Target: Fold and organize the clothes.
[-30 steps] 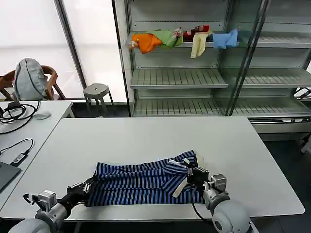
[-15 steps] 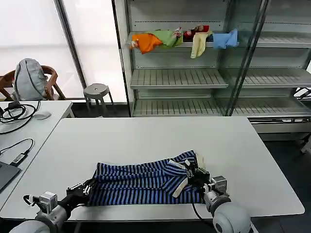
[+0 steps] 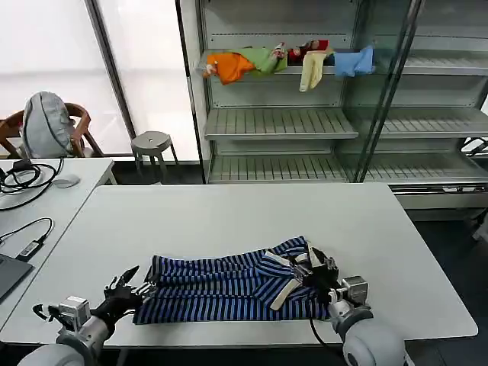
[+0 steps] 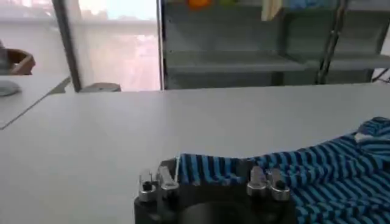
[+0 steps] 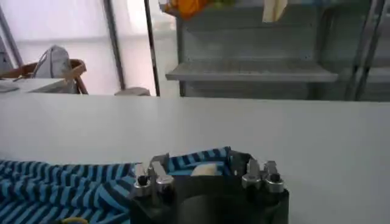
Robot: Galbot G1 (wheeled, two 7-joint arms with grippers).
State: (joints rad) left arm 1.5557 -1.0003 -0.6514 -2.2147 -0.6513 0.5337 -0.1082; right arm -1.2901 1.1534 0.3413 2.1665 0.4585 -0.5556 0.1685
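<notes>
Striped shirt (image 3: 229,286) lying crumpled and loosely bunched in the lower centre of the head view, on the near part of the white tabletop (image 3: 229,217), stretched sideways between both arms. Cream collar and trim showing toward its right end, near the lower right of centre.

Left hand (image 3: 128,287) at the lower left of the head view, at the shirt's left edge, fingers spread apart with dark tips fanned above the tabletop, nothing pinched between them. In the left wrist view, same hand's mount (image 4: 213,185) at the bottom centre, blue-striped cloth (image 4: 317,179) bunched just beyond it and running off to the right.

Right hand (image 3: 314,268) at the lower right of centre in the head view, resting on the shirt's right end beside the cream collar; its fingers sit apart, not gripping the cloth. In the right wrist view, that hand's mount (image 5: 207,182) at the bottom centre, striped fabric (image 5: 67,182) across the lower left and a cream patch just past it.

Behind the tabletop, metal shelving (image 3: 282,122) across the upper centre and right, with orange, green, yellow and light-blue garments (image 3: 290,61) draped on its upper shelf
</notes>
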